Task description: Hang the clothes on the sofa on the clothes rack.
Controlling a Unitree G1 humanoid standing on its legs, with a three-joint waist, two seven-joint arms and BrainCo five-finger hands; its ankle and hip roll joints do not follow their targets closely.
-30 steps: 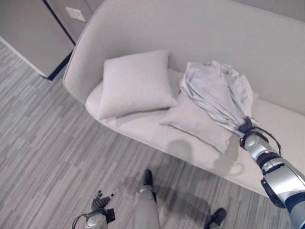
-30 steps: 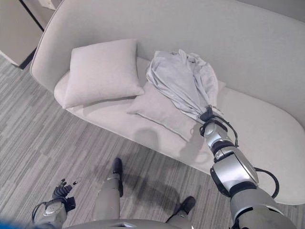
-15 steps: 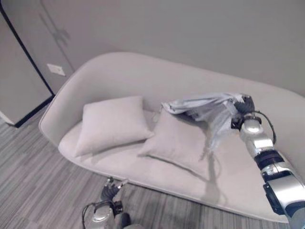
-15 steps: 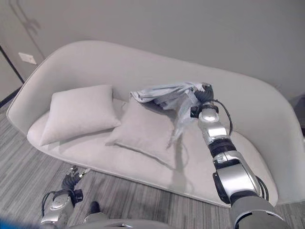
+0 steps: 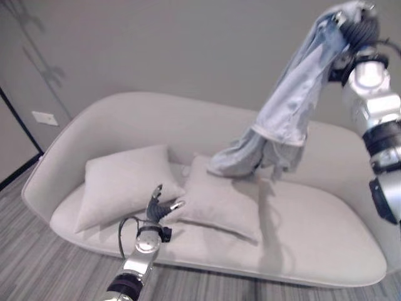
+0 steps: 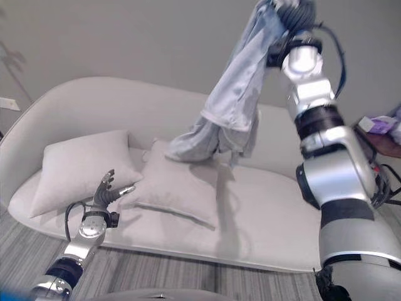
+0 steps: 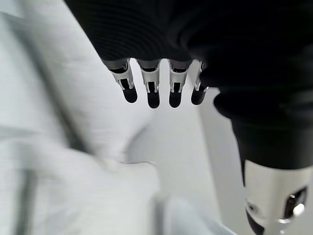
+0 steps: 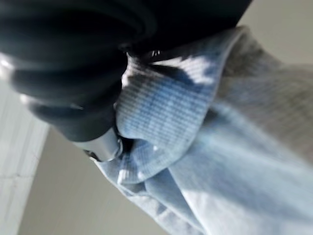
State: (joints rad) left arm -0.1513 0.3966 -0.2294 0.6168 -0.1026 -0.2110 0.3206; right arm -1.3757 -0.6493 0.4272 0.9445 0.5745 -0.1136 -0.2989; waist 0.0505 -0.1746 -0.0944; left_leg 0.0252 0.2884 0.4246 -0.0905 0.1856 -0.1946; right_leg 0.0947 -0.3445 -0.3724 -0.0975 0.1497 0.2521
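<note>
Garment (image 5: 294, 106): now lifted high off the sofa (image 5: 326, 238) in the clenched right hand (image 5: 357, 25), hem trailing on a cushion (image 5: 219, 200); left hand (image 5: 156, 210) spread, empty; left grip on the garment's lower part next.

Wall (image 5: 156, 44): plain grey, with a small white plate (image 5: 44, 118) low down.
Floor (image 5: 37, 276): grey striped carpet.
Sofa (image 5: 326, 244): long, pale, rounded back.
Cushions: two, left one (image 5: 122, 182), middle one (image 5: 222, 204).

Soft cloth against smooth metal

The pale blue shirt (image 5: 294, 106) is thin, finely ribbed cloth; the sofa (image 5: 326, 232) and cushions (image 5: 122, 185) are matt grey woven fabric; the right hand (image 6: 294, 15) has a dark ribbed cover over glossy silver metal.
</note>
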